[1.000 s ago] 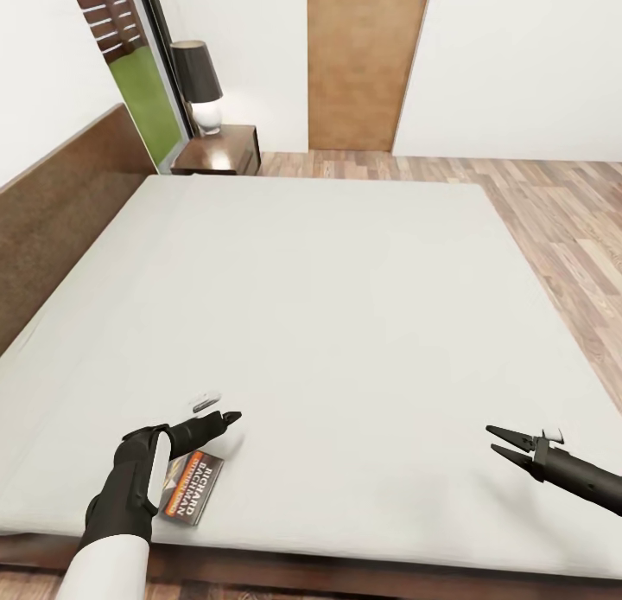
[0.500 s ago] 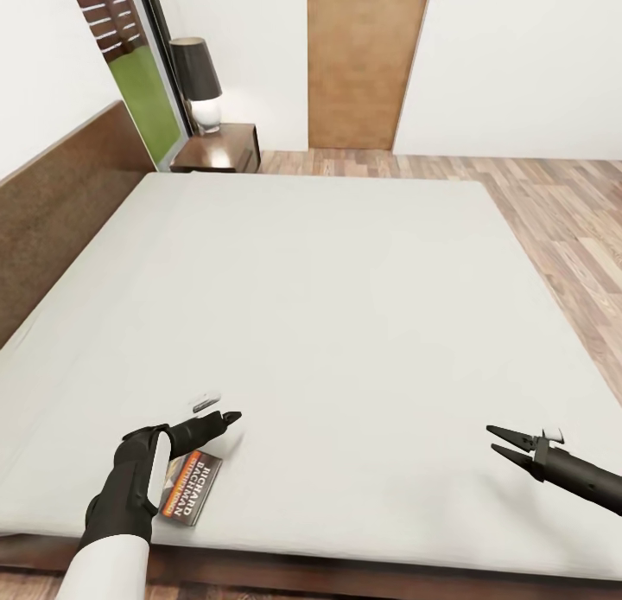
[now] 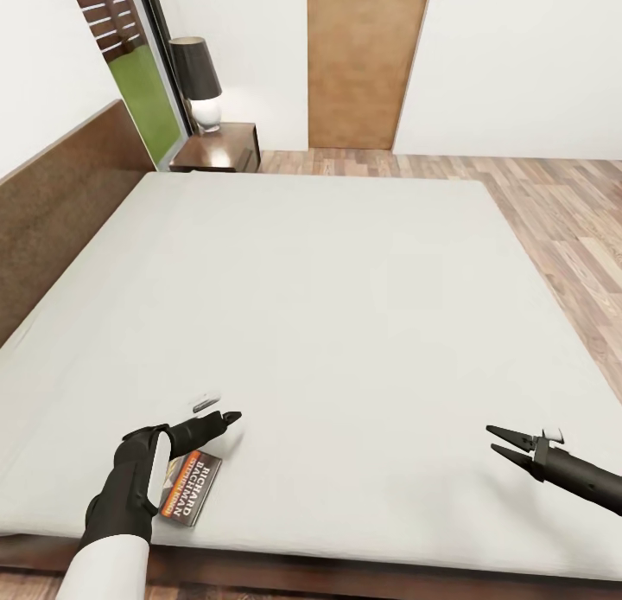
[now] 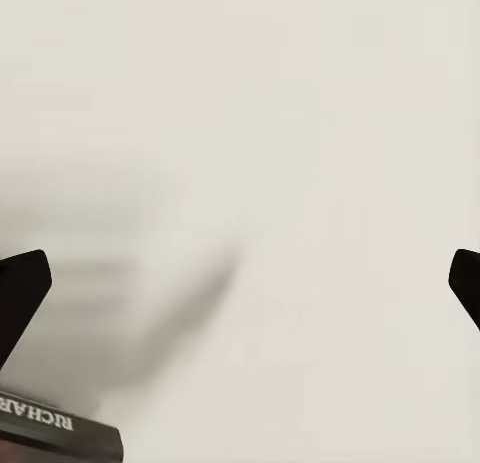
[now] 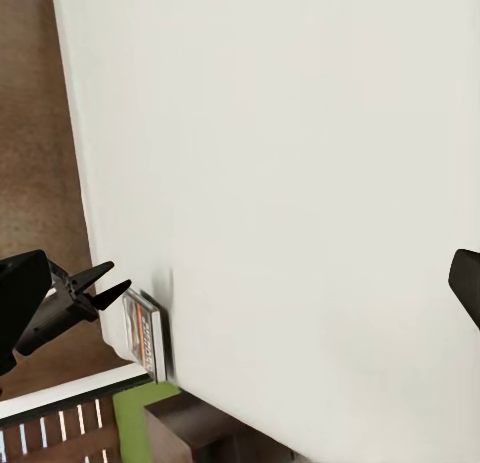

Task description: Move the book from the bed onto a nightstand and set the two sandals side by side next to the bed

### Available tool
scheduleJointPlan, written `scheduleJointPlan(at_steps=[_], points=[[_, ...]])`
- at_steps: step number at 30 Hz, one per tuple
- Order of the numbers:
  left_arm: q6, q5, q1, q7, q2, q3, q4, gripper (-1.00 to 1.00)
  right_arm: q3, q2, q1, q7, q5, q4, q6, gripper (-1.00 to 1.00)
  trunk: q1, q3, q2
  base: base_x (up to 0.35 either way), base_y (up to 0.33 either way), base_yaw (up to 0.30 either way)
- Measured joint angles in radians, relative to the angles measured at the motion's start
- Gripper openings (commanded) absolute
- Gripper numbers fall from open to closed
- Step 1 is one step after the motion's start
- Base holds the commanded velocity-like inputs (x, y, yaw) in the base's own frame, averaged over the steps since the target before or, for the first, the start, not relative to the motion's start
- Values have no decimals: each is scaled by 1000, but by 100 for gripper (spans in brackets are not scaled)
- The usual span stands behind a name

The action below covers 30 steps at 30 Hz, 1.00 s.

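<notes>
I see the bed [image 3: 345, 306] carrying just 1 loose thing — the book [image 3: 192, 486], lying flat near the mattress's near edge, towards the headboard [image 3: 60, 202] side. It is a thin paperback with a dark cover, an orange-red band and white lettering reading RICHARD BACHMAN. My left gripper [image 3: 231, 418] hangs just above and beyond the book, fingers spread, nothing between them. My right gripper [image 3: 501, 440] hovers well apart over bare mattress, also parted and empty. The nightstand [image 3: 220, 149] stands past the far corner — on it a dark-shaded lamp [image 3: 197, 81].
</notes>
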Motion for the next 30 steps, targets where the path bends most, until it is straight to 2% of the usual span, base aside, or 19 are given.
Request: scheduleJointPlan(at_steps=[3, 7, 19, 24, 30], points=[[0, 0, 0, 0, 0, 0, 0, 100, 0, 0, 0, 0, 0, 0, 0, 100, 0, 0, 0, 0, 0, 0], [0, 0, 0, 0, 0, 0, 0, 100, 0, 0, 0, 0, 0, 0, 0, 100, 15, -12, -28, 0, 0, 0], [0, 0, 0, 0, 0, 0, 0, 100, 0, 0, 0, 0, 0, 0, 0, 100, 15, -13, -28, 0, 0, 0], [0, 0, 0, 0, 0, 0, 0, 100, 0, 0, 0, 0, 0, 0, 0, 100, 34, -28, -63, 0, 0, 0], [0, 0, 0, 0, 0, 0, 0, 100, 0, 0, 0, 0, 0, 1, 0, 100, 35, -28, -63, 0, 0, 0]])
